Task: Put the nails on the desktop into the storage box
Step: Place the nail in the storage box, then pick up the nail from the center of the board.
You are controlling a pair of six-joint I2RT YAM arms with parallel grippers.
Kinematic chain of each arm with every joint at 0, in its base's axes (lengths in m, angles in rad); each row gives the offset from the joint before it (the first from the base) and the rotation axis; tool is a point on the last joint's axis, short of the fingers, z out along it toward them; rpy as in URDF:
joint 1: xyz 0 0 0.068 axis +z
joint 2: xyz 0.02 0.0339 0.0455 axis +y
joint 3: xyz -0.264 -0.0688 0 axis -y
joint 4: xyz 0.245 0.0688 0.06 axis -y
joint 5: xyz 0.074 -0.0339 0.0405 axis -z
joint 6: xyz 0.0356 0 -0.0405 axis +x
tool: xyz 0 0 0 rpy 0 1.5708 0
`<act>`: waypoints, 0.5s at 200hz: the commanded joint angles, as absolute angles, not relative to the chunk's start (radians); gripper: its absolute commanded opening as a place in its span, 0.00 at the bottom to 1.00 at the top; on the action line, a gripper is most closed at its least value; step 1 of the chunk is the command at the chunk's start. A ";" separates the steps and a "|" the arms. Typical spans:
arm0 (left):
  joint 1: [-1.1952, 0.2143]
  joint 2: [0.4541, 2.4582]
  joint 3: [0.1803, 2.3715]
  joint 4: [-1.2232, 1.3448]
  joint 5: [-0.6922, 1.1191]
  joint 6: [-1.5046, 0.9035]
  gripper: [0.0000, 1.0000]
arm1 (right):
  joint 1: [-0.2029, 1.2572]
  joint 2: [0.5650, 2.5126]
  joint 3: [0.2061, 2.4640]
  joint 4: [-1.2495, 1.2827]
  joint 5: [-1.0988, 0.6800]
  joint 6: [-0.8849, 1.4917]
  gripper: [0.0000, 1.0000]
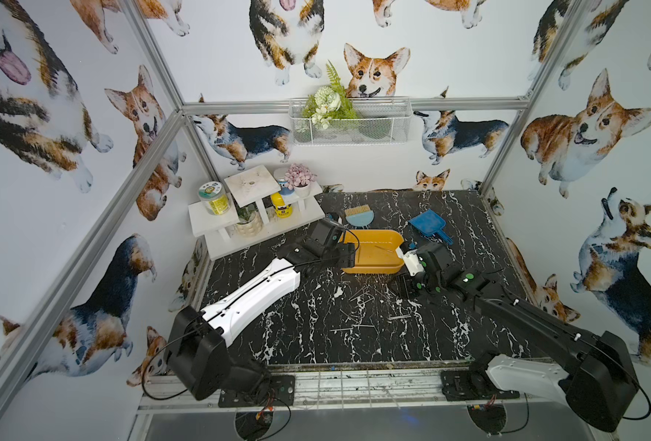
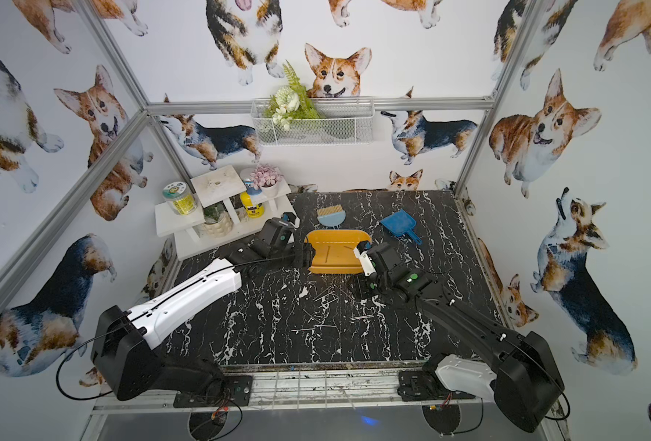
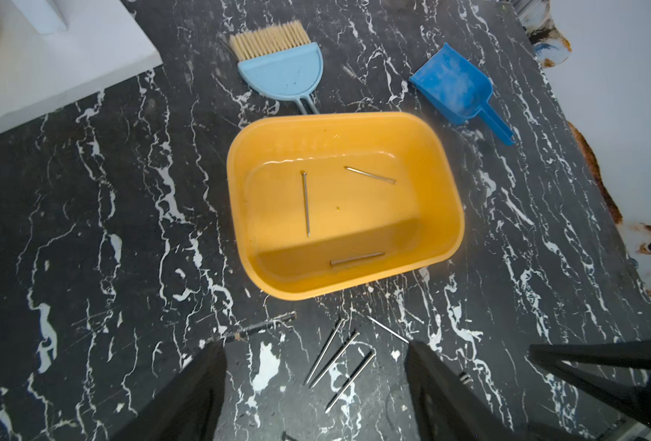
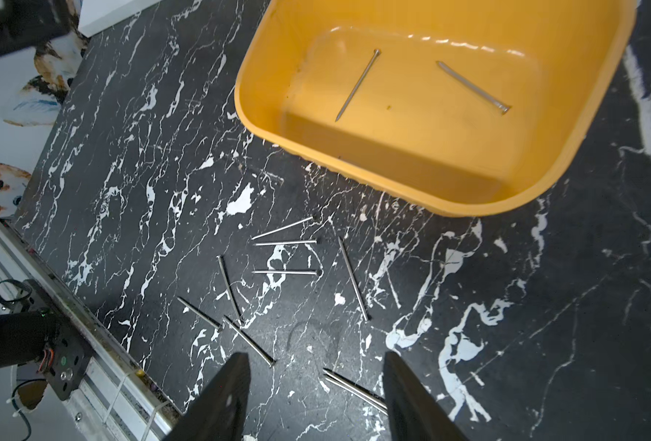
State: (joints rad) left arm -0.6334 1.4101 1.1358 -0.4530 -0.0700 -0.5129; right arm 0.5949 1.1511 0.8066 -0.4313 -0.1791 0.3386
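Currently, three nails (image 3: 306,204) in storage box (image 3: 434,191), nine loose (roughly)

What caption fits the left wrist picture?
Three nails lie in the yellow tub; more nails wait on the desk by the open left tool.

Bright, soft, even light falls from overhead in both top views, and the white walls look slightly washed out. The arms cast only faint, diffuse shadows on the dark surface (image 1: 316,343). Wide-angle distortion bows the frame post (image 1: 150,49) and stretches the prints near the borders; fine detail there is soft. In the wrist views the storage box (image 3: 238,198) has a clear-edged shadow across the near part of its floor and small white glare streaks on its far inner wall. The nails (image 4: 284,272) are sharp, with thin highlights. The left gripper (image 3: 314,345) shows its jaws close to the lens, dark and blurred.
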 commanded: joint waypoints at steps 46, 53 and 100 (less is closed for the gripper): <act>-0.632 1.285 0.906 -0.406 -0.094 -0.611 0.79 | 0.722 1.186 0.764 -0.408 -0.146 0.408 0.51; -0.632 1.278 0.886 -0.404 -0.091 -0.618 0.79 | 0.741 1.193 0.764 -0.404 -0.145 0.407 0.50; -0.632 1.201 0.774 -0.391 -0.088 -0.656 0.79 | 0.857 1.275 0.760 -0.403 -0.131 0.394 0.44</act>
State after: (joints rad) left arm -0.6334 1.2335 0.8062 -0.4126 -0.0822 -0.6270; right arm 0.8242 1.2472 0.7639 -0.4183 -0.1524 0.3897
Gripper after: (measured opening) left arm 0.791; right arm 0.449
